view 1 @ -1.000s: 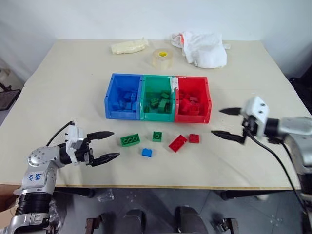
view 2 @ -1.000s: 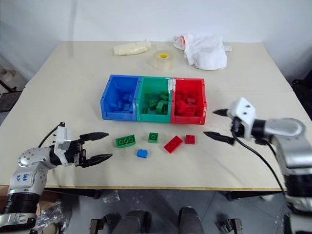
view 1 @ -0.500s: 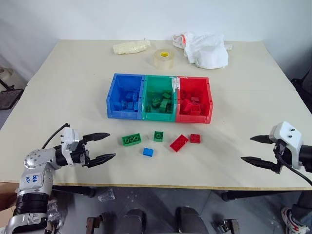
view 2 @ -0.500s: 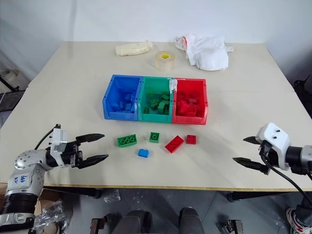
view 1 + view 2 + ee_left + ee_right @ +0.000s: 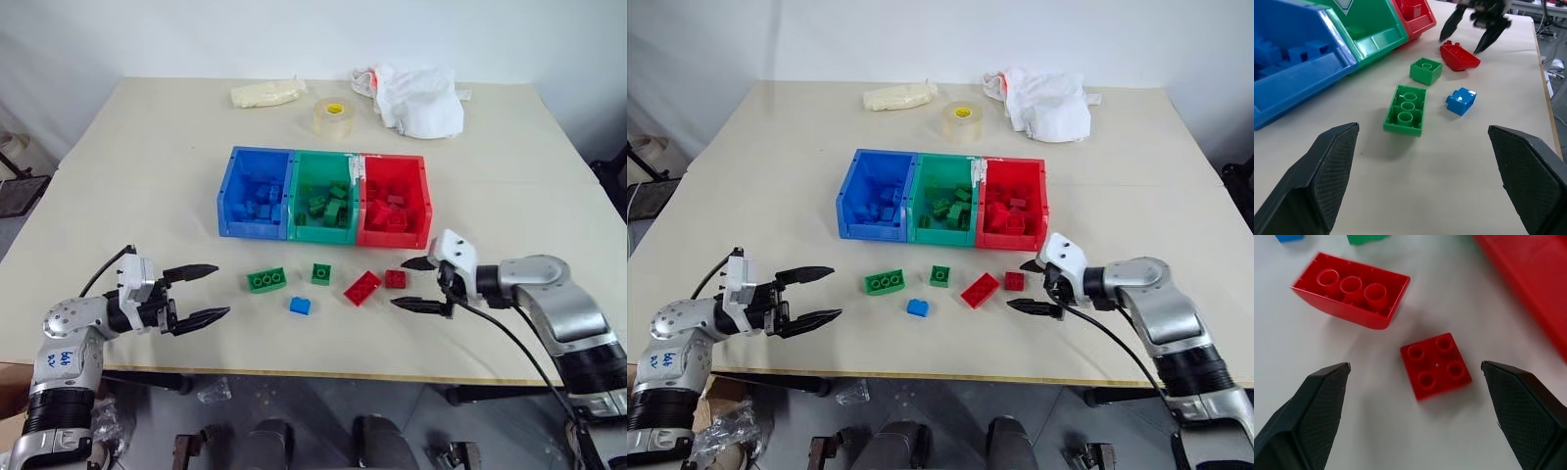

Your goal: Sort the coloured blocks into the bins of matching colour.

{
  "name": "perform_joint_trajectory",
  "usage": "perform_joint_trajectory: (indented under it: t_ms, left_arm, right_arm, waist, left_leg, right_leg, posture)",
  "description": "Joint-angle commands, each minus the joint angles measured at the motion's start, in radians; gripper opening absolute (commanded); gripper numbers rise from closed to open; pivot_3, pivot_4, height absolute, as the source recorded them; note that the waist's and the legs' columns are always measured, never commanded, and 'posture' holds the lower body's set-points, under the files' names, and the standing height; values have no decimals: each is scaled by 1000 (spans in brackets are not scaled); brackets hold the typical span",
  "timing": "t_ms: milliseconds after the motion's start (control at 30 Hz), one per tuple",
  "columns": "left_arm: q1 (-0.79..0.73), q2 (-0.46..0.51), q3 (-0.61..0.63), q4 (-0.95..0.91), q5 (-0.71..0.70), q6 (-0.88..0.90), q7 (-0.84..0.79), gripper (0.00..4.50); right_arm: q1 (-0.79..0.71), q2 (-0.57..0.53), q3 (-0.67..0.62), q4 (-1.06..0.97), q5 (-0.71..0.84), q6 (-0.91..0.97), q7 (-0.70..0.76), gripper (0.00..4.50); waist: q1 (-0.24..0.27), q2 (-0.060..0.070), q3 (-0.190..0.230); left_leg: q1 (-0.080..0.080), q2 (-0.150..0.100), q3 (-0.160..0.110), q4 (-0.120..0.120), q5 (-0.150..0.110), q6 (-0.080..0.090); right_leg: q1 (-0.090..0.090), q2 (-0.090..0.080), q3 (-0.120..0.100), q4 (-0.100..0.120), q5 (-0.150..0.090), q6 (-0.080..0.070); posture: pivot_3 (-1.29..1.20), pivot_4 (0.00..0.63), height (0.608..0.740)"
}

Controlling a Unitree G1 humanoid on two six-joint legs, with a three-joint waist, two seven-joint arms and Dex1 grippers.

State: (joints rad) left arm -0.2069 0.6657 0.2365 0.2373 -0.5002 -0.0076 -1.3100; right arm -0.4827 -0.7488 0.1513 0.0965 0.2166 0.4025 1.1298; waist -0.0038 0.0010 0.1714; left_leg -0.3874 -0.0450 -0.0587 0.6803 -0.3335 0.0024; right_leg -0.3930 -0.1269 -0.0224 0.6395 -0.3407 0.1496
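Our right gripper (image 5: 419, 284), jaws wide open, faces the small square red brick (image 5: 1436, 364): light, rigid, probably slick, so we'd pinch its flat sides.

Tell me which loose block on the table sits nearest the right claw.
The small square red block, just ahead of the open right claw. The oblong red block lies farther toward the robot's left; the green and blue ones farther still.

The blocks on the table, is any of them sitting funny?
Yes. The oblong red block leans tilted instead of lying flat, right beside the square red block. The small blue block also lies tipped over, its stud pointing sideways.
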Motion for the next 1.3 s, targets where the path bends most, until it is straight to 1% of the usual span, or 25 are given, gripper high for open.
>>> perform_joint_trajectory:
  t_ms: [33,133,333,367,400,533,633,733,900,1033,1067,1133,1200,1300]
  left_arm:
    - [29,1,32,-61,-29,0,17,4500]
    - [50,3,36,-81,-34,1,28,4500]
    - [71,4,43,-99,-42,2,36,4500]
    - [73,4,44,-101,-43,3,36,4500]
    - [74,4,46,-101,-44,4,34,4500]
    - [72,10,51,-90,-48,1,24,4500]
    - [60,12,50,-79,-46,0,20,4500]
    - [40,9,40,-66,-40,1,19,4500]
    - [8,-5,18,-48,-29,-5,19,4500]
    - [-6,-13,10,-41,-25,-10,21,4500]
    - [-7,-14,9,-41,-25,-9,22,4500]
    - [-5,-15,9,-45,-27,-8,22,4500]
    - [-1,-13,10,-47,-30,-7,19,4500]
    - [2,-8,12,-44,-33,-5,11,4500]
  right_arm:
    - [-23,18,10,47,-26,-47,-1,4487]
    - [-22,26,9,59,-26,-64,13,3876]
    - [-1,13,-15,14,-7,-49,16,1847]
    - [4,9,-25,-1,-1,-46,13,1556]
    - [8,5,-37,-19,6,-39,9,1410]
    - [-16,-5,-104,-111,52,10,-22,1410]
    - [-117,8,-150,-99,72,40,-63,1410]
    - [-248,27,-142,13,39,17,-97,1410]
    - [-453,99,-73,349,-96,-166,-172,1410]
    - [-561,154,-50,561,-166,-273,-244,2802]
    - [-575,163,-50,589,-173,-298,-250,3099]
    - [-587,172,-55,618,-184,-328,-254,3831]
    - [-575,169,-62,605,-182,-334,-242,4472]
    - [-509,141,-71,509,-161,-321,-191,4472]
  waist:
    - [-1,0,0]
    - [-1,0,0]
    - [0,0,0]
    - [0,0,0]
    - [-1,0,0]
    - [0,0,0]
    - [-3,0,0]
    - [-9,0,0]
    - [-21,0,0]
    - [-29,0,0]
    - [-31,0,0]
    - [-34,0,0]
    - [-36,0,0]
    - [-35,0,0]
  left_leg:
    - [0,0,0,0,0,0]
    - [0,0,0,0,0,0]
    - [0,0,0,0,0,0]
    - [0,0,0,0,0,0]
    - [0,0,0,0,0,0]
    - [0,0,0,0,0,0]
    - [0,0,0,0,0,0]
    - [0,1,1,0,0,0]
    - [0,0,0,-1,0,0]
    - [0,-1,0,-2,0,0]
    - [0,-1,0,-3,0,0]
    - [0,-1,0,-3,0,0]
    - [0,-1,0,-4,0,0]
    - [0,-1,0,-3,0,0]
  right_leg:
    - [0,0,0,0,0,0]
    - [0,0,0,0,0,0]
    - [0,0,0,0,0,0]
    - [0,0,0,0,0,0]
    - [0,0,0,0,0,0]
    - [0,0,0,0,0,0]
    - [0,0,0,0,0,0]
    - [0,1,0,0,0,0]
    - [-1,1,0,3,0,0]
    - [-1,-1,-1,5,0,0]
    - [-2,0,-1,5,0,0]
    - [-2,0,-1,5,0,0]
    - [-2,0,-2,5,0,0]
    - [-2,0,-2,5,0,0]
  posture:
    - [0,150,740]
    - [0,150,740]
    - [0,150,740]
    - [0,150,740]
    - [0,150,740]
    - [0,150,740]
    - [0,150,740]
    - [0,150,740]
    - [0,150,740]
    - [0,150,740]
    - [0,150,740]
    - [0,150,740]
    - [0,150,740]
    - [0,150,740]
